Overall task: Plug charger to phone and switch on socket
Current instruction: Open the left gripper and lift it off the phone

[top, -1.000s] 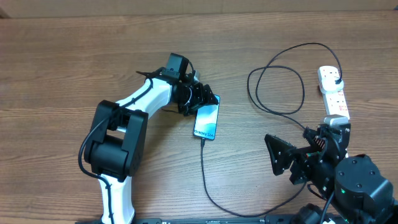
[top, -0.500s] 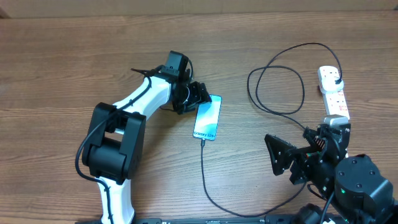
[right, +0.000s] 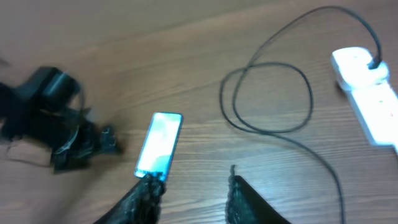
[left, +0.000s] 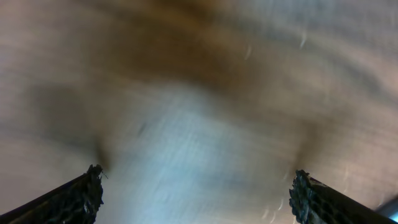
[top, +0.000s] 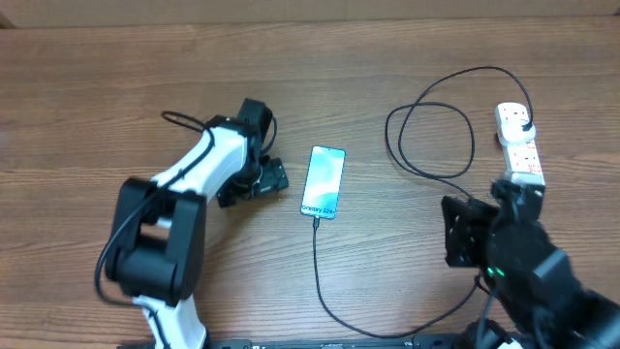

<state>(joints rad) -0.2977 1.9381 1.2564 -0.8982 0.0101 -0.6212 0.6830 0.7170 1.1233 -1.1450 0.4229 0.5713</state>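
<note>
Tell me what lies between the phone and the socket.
A loop of the charger lies between the phone and the socket, and nothing else is there. The overhead view shows it plainly.

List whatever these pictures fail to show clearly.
- Socket switches: too small in the overhead view; blurred and cut off by the right edge in the right wrist view.
- Phone screen text: too small overhead, blurred in the right wrist view.
- Charger cable's middle stretch: hidden behind the right arm in the overhead view.
- Table under the left gripper: motion blur smears the left wrist view.
</note>
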